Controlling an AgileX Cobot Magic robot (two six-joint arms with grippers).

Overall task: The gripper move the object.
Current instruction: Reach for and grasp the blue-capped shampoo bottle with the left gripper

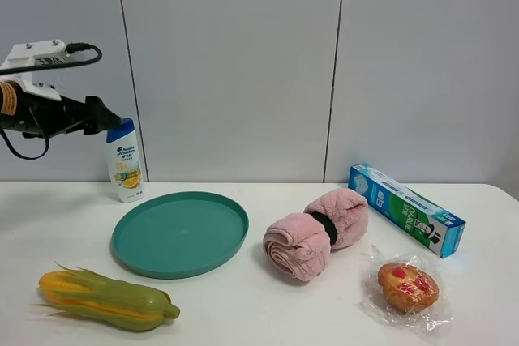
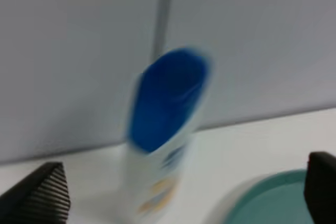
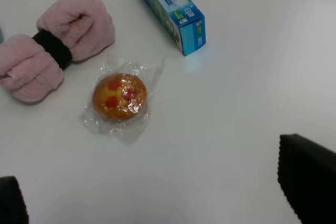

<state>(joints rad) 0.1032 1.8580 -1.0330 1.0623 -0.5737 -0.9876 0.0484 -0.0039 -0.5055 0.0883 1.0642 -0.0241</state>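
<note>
The small white shampoo bottle with a blue cap and orange-yellow label stands upright on the table at the back left, by the wall. My left gripper comes in from the left at cap height, its tip right beside the cap. In the left wrist view the bottle is blurred and lies ahead of the left gripper, between its widely spread black fingers, which do not close on it. My right gripper is open and empty above the table and does not show in the exterior view.
A teal plate lies in front and slightly to the right of the bottle. A corn cob is at the front left. A pink rolled towel, a blue-green toothpaste box and a wrapped pastry are on the right half.
</note>
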